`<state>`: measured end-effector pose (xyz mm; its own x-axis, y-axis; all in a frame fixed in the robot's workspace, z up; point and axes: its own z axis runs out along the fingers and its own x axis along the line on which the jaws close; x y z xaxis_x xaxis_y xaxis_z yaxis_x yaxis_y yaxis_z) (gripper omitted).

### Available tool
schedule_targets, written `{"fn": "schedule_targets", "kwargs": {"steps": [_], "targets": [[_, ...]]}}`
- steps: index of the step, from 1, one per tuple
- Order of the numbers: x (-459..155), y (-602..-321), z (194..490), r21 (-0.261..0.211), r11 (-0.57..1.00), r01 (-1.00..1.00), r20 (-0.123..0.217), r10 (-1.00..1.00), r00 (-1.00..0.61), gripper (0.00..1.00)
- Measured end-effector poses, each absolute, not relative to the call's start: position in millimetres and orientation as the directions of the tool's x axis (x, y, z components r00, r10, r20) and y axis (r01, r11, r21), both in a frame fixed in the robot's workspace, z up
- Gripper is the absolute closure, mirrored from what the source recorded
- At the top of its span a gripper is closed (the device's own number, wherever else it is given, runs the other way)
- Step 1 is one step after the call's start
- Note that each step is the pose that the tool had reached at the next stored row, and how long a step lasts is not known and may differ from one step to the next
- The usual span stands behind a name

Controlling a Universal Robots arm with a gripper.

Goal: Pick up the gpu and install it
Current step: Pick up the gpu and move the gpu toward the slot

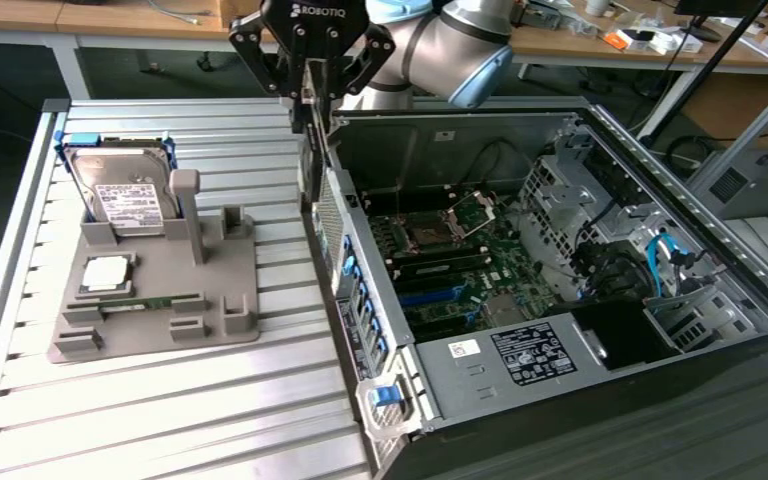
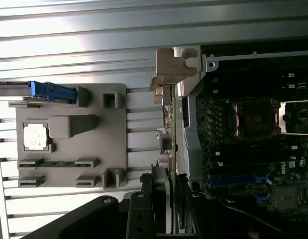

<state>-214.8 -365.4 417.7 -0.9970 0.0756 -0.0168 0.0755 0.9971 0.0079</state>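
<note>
Gripper [image 1: 311,95] pinches the gpu [image 1: 307,150] by its top edge. The card hangs vertical and edge-on, above the rear wall of the open computer case [image 1: 418,390], between the grey fixture tray [image 1: 157,335] and the motherboard [image 1: 451,260]. In the wrist view the metal bracket [image 2: 172,67] is at the card's far end, just beside the case wall. Step in hand, as judged: carrying the card in for seating. To do it well, keep the card plumb, clear the wall rim, line the connector edge up over a blue expansion slot [image 1: 424,295] with the bracket facing the rear openings, and come down straight without twisting. Case contents: motherboard with bare CPU socket, power supply [image 1: 531,355] with white label, blue cables by the drive cage. Tray on the ribbed counter [image 1: 157,425] holds a hard drive [image 1: 120,190] standing upright, a processor [image 1: 104,272] in its pocket and a green memory stick [image 1: 151,302] standing on its long edge; the other posts are bare.
</note>
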Motion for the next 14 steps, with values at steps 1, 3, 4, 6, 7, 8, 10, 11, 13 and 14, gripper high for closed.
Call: {"fn": "schedule_targets", "kwargs": {"steps": [1, 3, 4, 6, 7, 8, 10, 11, 13, 14], "targets": [[-214.1, -365.4, 417.7, 0.008, 0.997, 0.075, -0.017, 0.076, -0.997, 0.70], [-212.4, -365.4, 417.8, 0.008, 0.997, 0.075, -0.017, 0.076, -0.997, 0.70], [-211.8, -365.4, 417.8, 0.008, 0.997, 0.076, -0.017, 0.076, -0.997, 0.70], [-210.8, -365.4, 417.9, 0.008, 0.997, 0.075, -0.017, 0.076, -0.997, 0.70], [-210.4, -365.4, 418.0, 0.008, 0.997, 0.075, -0.017, 0.076, -0.997, 0.70], [-210.3, -365.4, 418.0, 0.008, 0.997, 0.075, -0.017, 0.076, -0.997, 0.70], [-209.5, -365.4, 418.0, 0.008, 0.997, 0.075, -0.017, 0.076, -0.997, 0.70], [-209.2, -365.4, 418.1, 0.008, 0.997, 0.075, -0.017, 0.076, -0.997, 0.70], [-208.6, -365.4, 418.1, 0.008, 0.997, 0.075, -0.017, 0.076, -0.997, 0.70], [-208.2, -365.4, 418.1, 0.008, 0.997, 0.075, -0.017, 0.076, -0.997, 0.70]]}}
